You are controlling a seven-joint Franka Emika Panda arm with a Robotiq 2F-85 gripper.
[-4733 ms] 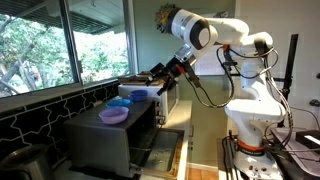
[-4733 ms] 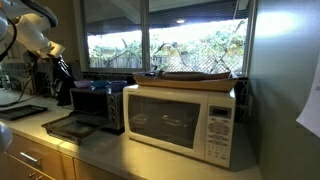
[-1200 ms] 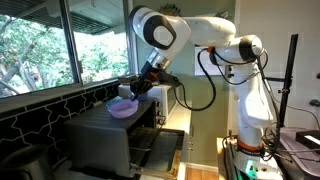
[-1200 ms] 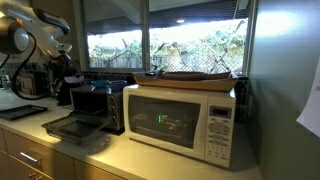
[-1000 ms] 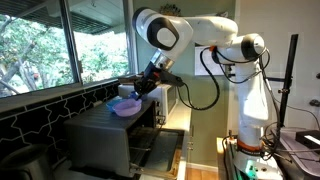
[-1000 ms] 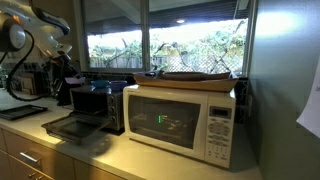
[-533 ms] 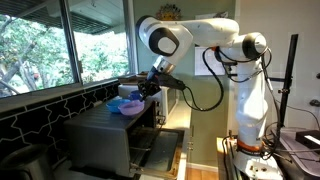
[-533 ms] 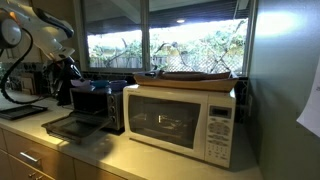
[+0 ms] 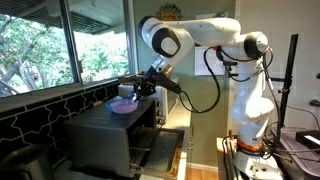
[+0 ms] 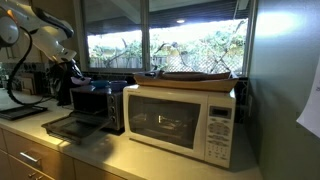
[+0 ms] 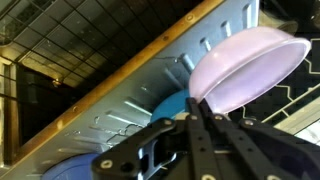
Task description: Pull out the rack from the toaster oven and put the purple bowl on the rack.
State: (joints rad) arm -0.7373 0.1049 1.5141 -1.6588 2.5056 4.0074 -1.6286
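The purple bowl (image 11: 245, 62) hangs tilted in the wrist view, with my gripper (image 11: 200, 104) shut on its near rim. In an exterior view the gripper (image 9: 134, 95) holds the purple bowl (image 9: 121, 106) just over the top of the dark-grey toaster oven (image 9: 112, 138). In both exterior views the oven's door (image 10: 63, 127) lies dropped open in front of the dark cavity. I can make out the rack inside the toaster oven (image 10: 96, 106). The gripper (image 10: 68, 70) hovers above the oven's top.
A blue bowl (image 11: 166, 106) sits on the oven's ribbed metal top just beside the purple one, another blue one (image 11: 60, 170) farther along. A white microwave (image 10: 182, 118) with a tray on top stands next to the oven. Windows run behind the counter.
The wrist has moved down and in over the oven and the purple bowl is now in the grip above the oven top. The jaws have shut.
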